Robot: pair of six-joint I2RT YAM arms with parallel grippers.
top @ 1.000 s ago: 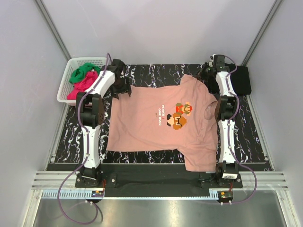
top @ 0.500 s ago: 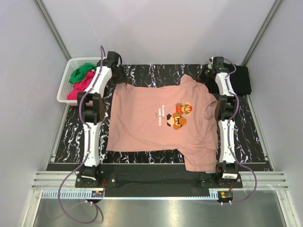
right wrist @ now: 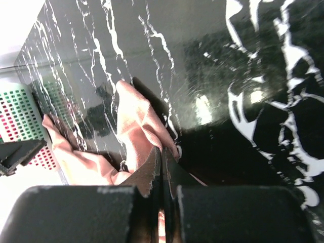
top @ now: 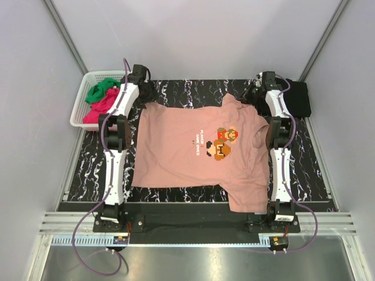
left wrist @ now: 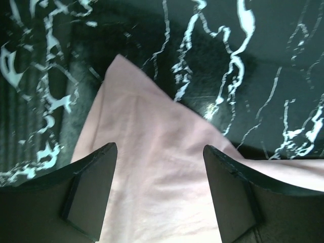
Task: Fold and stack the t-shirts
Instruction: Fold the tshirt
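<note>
The left gripper [left wrist: 158, 149] has its fingers [left wrist: 91, 187] spread wide. They straddle a pointed corner of the salmon-pink t-shirt [left wrist: 147, 167] without pinching it. That looks like a stance for closing on the corner, or one just after letting it go; I cannot tell which. The right gripper [right wrist: 161, 152] has its fingers pressed together on a bunched fold of the same cloth, probably so that this side can be lifted or pulled taut.

In the top view, the left gripper hangs just beside the white basket [top: 82, 111], over the shirt's far hem corner. The right gripper is well apart from the basket, across the full width of the shirt, at the far sleeve.

The salmon-pink t-shirt lies spread face up on the black marbled mat [top: 193, 91], just right of the basket. Its pixel figure [top: 224, 143] shows, and no fold has been made yet. Gripping both far corners suits drawing that edge toward the near side.

The green t-shirt [top: 102, 88] and magenta-red t-shirt [top: 99, 106] wait crumpled in the basket. A black t-shirt [top: 299, 96] sits folded at the mat's edge farthest from the basket, likely the start of the stack.
</note>
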